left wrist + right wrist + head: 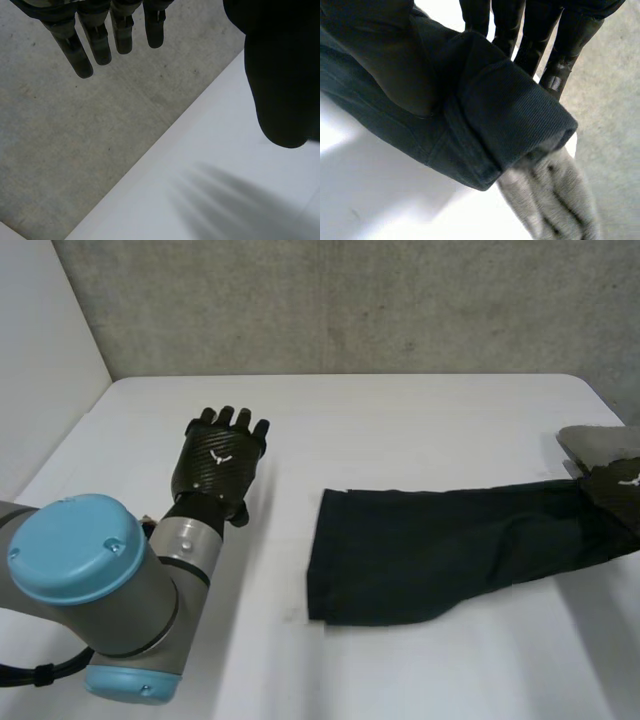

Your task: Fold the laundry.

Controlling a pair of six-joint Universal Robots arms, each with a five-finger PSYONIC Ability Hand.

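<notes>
While its fingers [90, 47] hang straight and spread, holding nothing, the left hand [222, 465] hovers palm-down above the tabletop [400, 420] toward the left edge, well apart from the laundry. Its arm [100, 580] bends in from the near left corner. At the right edge, the right hand [618, 490] is clamped on one end of the dark garment [430, 550]: the thumb [390, 60] presses a ribbed cuff [520, 115] against the fingers [560, 55] behind it. One dark garment lies stretched out from the tabletop's middle to that hand. One grey cloth [600, 443] lies at the right edge, just beneath the held cuff.
</notes>
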